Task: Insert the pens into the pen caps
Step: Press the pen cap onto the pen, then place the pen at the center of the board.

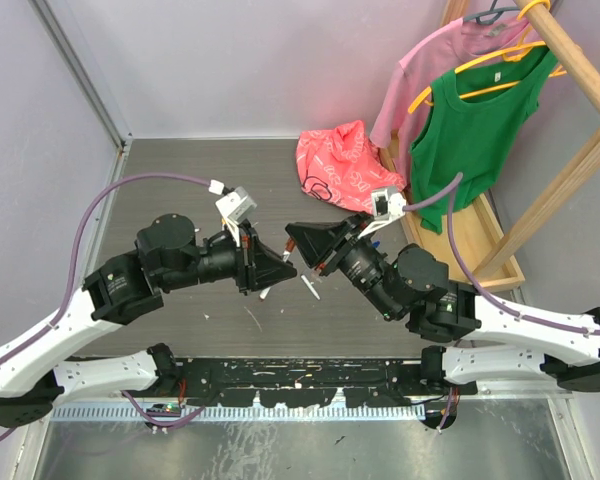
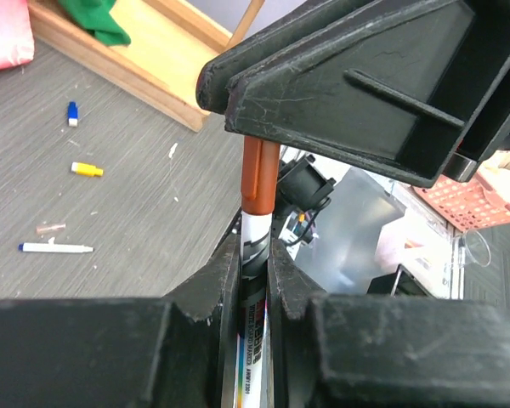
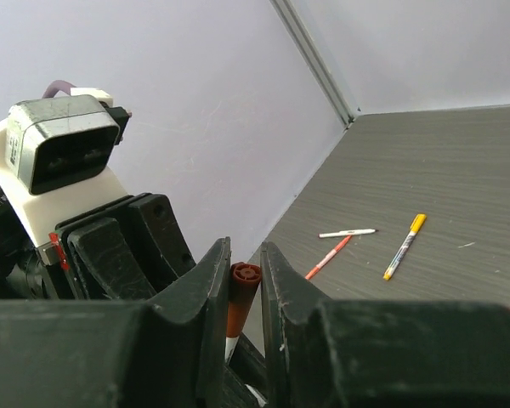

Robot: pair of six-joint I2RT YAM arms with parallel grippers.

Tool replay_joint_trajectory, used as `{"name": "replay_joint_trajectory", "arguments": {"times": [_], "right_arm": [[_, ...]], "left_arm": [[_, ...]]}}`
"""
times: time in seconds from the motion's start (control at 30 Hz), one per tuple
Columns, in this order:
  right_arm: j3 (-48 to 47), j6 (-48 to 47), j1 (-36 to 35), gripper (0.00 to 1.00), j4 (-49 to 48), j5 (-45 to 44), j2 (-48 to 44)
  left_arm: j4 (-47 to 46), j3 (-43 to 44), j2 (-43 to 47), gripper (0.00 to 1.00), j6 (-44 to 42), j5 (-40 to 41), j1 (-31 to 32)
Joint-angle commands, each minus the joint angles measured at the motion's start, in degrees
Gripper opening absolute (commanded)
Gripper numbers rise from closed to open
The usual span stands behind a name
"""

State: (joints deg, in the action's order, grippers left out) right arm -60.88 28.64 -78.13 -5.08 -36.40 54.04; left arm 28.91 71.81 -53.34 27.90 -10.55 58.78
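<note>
1. The left gripper pinched the pen by its barrel. The right gripper pinched the brown-red cap. Cap and pen stood in line, end to end, above mid-table.
2. A blue cap, a yellow cap and a blue-ended pen lay apart from one another on the table.
3. A plain pen, a red pen and a yellow pen lay close together; the plain and red pens almost touched at one end.
4. One loose pen lay just near of the joined grippers.
5. Walls closed the left and far edges of the table. A wooden rack stood at the far right.
6. Bare table lay open on the far left.
7. The rack carried a green top and a pink shirt on hangers.
8. A pink bag sat far of the right gripper, beside the rack. Its contents could not be seen.
</note>
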Motion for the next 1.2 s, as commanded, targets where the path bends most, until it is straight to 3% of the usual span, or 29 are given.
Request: {"name": "replay_joint_trajectory", "arguments": {"times": [0.0, 0.2, 0.33, 0.6, 0.73, 0.93, 1.17], "right_arm": [[-3.1, -6.9, -1.4, 0.24, 9.8, 6.8, 0.6], [-2.5, -7.4, -1.4, 0.47, 6.2, 0.8, -3.4], [-0.7, -7.7, -1.4, 0.54, 6.4, -1.7, -6.7], [1.9, -0.1, -1.4, 0.57, 19.3, -10.4, -8.0], [0.1, 3.7, -0.7, 0.67, 28.1, -11.7, -3.6], [-1.8, 5.2, 6.5, 0.81, 35.3, -0.9, 5.2], [7.3, 5.0, 19.9, 0.95, 28.3, 18.9, 8.5]], "left_arm": [[-15.2, -0.5, 0.8, 0.00, 2.6, 5.9, -2.3], [-10.0, -2.0, 1.3, 0.00, 1.2, 7.6, -2.3], [-6.5, -5.5, 3.9, 0.00, 0.1, 10.7, -2.3], [3.4, -9.0, 5.5, 0.00, 0.2, 19.1, -2.3], [7.5, -10.0, 3.3, 0.00, 0.7, 21.7, -2.4], [8.0, -13.2, 2.9, 0.00, 2.5, 26.2, -2.7], [7.7, -15.2, 0.9, 0.00, 4.5, 27.0, -6.9]]}}
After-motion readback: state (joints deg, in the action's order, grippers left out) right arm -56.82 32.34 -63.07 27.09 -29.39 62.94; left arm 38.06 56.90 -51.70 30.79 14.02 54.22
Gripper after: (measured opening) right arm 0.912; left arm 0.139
